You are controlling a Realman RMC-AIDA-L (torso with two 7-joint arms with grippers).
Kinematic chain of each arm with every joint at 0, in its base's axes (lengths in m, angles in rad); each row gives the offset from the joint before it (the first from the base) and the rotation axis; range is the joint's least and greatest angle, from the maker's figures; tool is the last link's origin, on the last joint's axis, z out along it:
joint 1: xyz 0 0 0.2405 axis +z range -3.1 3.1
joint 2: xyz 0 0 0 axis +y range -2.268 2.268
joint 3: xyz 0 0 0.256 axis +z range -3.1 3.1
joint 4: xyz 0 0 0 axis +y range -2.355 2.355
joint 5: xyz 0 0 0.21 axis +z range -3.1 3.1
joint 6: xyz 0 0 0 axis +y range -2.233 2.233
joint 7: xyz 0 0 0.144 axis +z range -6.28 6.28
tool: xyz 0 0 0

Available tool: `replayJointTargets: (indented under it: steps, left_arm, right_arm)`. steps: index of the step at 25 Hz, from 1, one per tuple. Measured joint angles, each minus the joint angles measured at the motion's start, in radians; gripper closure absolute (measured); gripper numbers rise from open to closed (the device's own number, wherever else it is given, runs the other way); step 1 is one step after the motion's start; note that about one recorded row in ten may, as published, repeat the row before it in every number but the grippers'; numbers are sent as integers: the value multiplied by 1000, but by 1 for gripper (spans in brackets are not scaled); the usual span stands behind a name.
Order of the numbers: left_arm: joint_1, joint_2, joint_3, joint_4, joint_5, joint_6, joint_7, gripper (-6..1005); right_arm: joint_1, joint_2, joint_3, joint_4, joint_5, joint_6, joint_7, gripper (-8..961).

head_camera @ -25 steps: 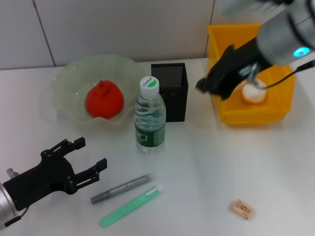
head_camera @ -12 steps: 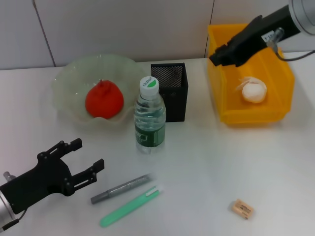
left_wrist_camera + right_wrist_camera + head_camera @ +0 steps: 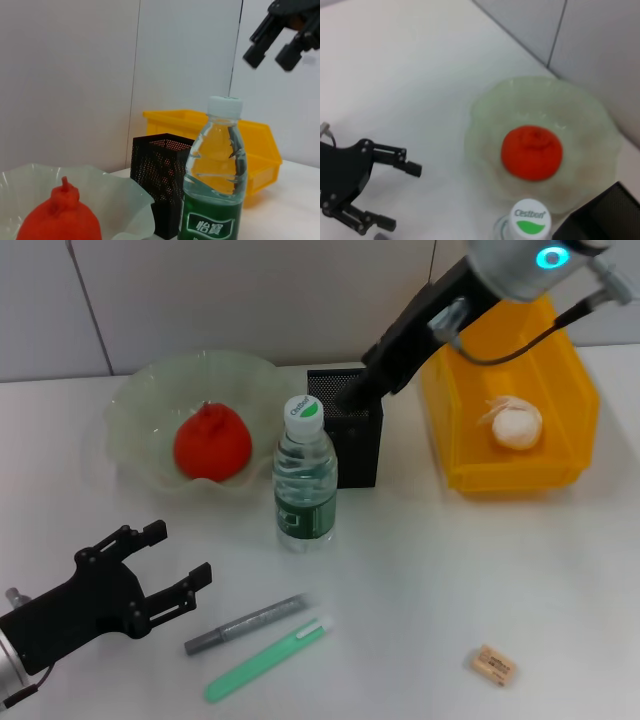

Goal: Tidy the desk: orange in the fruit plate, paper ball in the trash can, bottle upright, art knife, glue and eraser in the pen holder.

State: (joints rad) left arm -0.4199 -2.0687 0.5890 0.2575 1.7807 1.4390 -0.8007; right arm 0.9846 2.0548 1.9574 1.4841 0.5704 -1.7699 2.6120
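The orange (image 3: 212,444) lies in the pale green fruit plate (image 3: 131,400). In front of the black mesh pen holder (image 3: 352,438) the bottle (image 3: 304,481) stands upright. The paper ball (image 3: 517,425) rests inside the yellow trash can (image 3: 462,476). A grey pen-shaped tool (image 3: 245,624) and a green one (image 3: 266,659) lie near the front; which is the art knife and which the glue I cannot tell. At the front right lies the eraser (image 3: 493,664). My right gripper (image 3: 360,392) hangs open and empty over the pen holder, also seen as the right gripper (image 3: 272,52). My left gripper (image 3: 160,565) is open, low at front left.
A tiled wall runs behind the white table. In the right wrist view the orange (image 3: 532,152), fruit plate (image 3: 485,125), bottle cap (image 3: 529,220) and left gripper (image 3: 395,195) show from above. Bare table lies between the bottle and the eraser.
My right arm has swung left from above the trash can to above the pen holder. The left gripper has barely shifted.
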Motion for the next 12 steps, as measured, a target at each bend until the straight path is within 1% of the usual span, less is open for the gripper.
replayJointTargets:
  steps: [4,7,10,11,12]
  left_arm:
    - [-1,1,0,0,0,0,0,172]
    - [0,0,0,0,-1,0,0,172]
    - [0,0,0,0,-1,0,-1,172]
    - [0,-1,0,0,-1,0,-1,172]
    - [0,-1,0,0,-1,0,-1,172]
  right_arm:
    - [13,8,-28,-18,-29,25,-3,354]
    - [29,9,-47,-29,-34,35,-5,284]
    - [69,18,-63,-85,-39,65,-9,213]
    - [69,18,-63,-85,-39,65,-9,201]
    - [85,19,-76,-115,-55,80,-8,188]
